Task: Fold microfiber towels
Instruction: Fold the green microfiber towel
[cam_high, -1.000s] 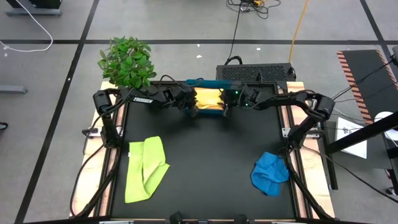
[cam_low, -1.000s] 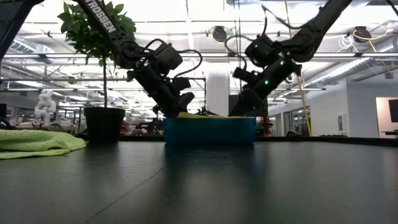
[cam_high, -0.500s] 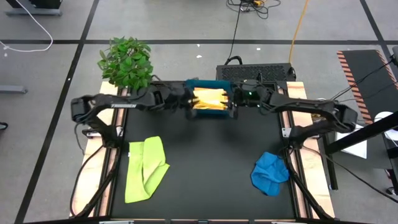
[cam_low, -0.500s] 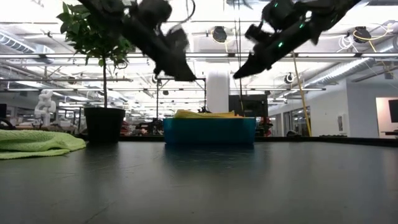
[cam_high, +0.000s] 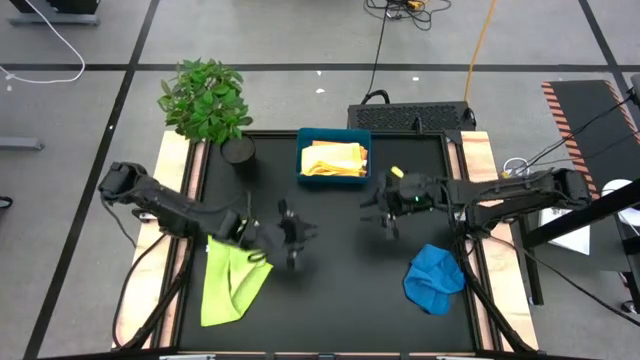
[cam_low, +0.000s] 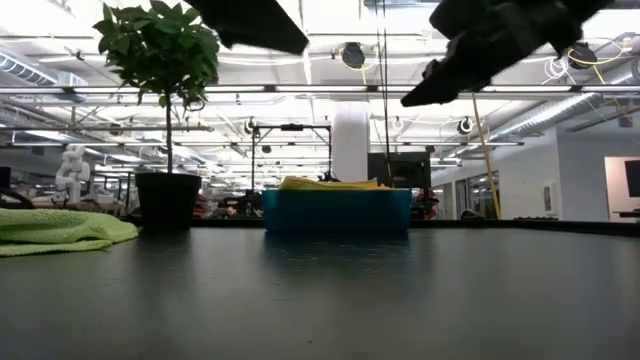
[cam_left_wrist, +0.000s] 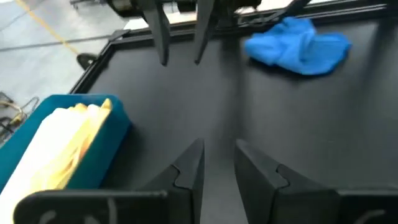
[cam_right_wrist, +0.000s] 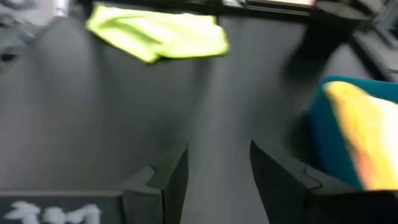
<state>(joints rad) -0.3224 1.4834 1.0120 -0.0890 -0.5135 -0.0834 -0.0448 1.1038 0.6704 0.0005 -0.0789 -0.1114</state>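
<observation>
The left gripper (cam_high: 297, 243) hangs above the bare table (cam_high: 330, 300), fingers slightly apart and holding nothing; the lime green towel (cam_high: 232, 272) lies just beside it, toward the table's left edge. The right gripper (cam_high: 385, 212), spread and empty, has the blue towel (cam_high: 434, 279) near it. Folded yellow towels (cam_high: 333, 160) sit in the teal tray (cam_high: 305, 172) beyond both, with open mat between.

lime towel (cam_high: 233, 284): soft cloth; tray (cam_high: 333, 179): smooth plastic; table (cam_high: 340, 270): matt black
</observation>
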